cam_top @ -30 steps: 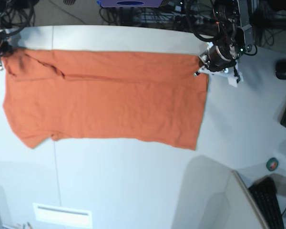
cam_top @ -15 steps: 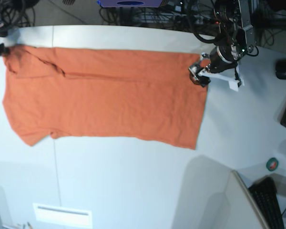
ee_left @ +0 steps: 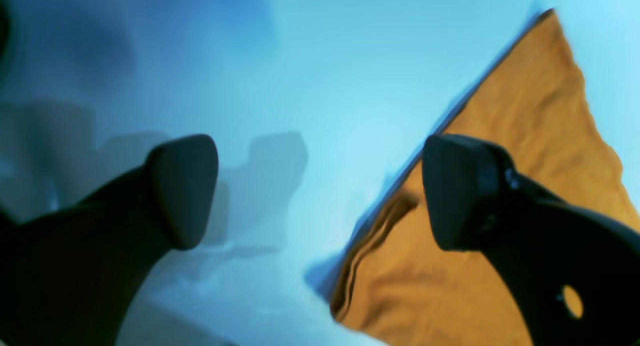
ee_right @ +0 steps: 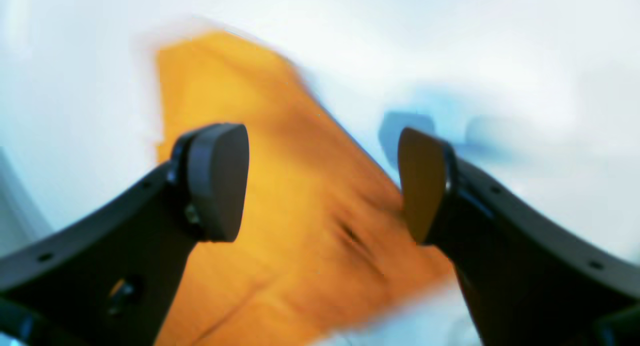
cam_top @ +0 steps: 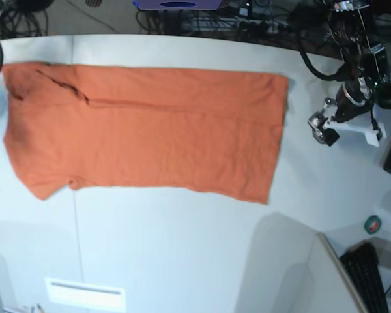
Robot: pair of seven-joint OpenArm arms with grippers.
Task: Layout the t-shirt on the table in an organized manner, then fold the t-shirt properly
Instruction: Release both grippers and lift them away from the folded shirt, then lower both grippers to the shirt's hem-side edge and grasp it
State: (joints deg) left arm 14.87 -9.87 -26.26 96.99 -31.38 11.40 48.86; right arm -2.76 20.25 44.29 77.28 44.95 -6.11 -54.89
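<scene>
The orange shirt (cam_top: 143,130) lay spread flat across the far half of the white tabletop (cam_top: 182,248), its long axis running side to side in the base view. The sleeve end sat at that view's left, the straight hem at its right. A fold line ran lengthwise near the far edge, and one sleeve corner poked toward the camera at the lower left, beside the thin seam (cam_top: 78,241) in the tabletop.

The left gripper (cam_top: 318,126) hung over bare tabletop just off the hem, apart from the cloth. Its wrist camera showed the jaws spread wide with nothing between them. A rumpled corner of the shirt (ee_left: 500,196) lay below, behind the right-hand finger (ee_left: 460,186), while the other finger (ee_left: 185,186) stood over plain white surface.

The right gripper (ee_right: 320,183) did not show in the base view. Its own camera caught the jaws likewise spread and empty, poised above a blurred corner of the shirt (ee_right: 280,201) that rested on the tabletop (ee_right: 500,46). Whether the fingers touched the cloth could not be told from that blurred frame.

On the right side of the tabletop sat a roll of green tape (cam_top: 373,225) and a black keyboard (cam_top: 368,277). Cables crowded the floor beyond the far edge.
</scene>
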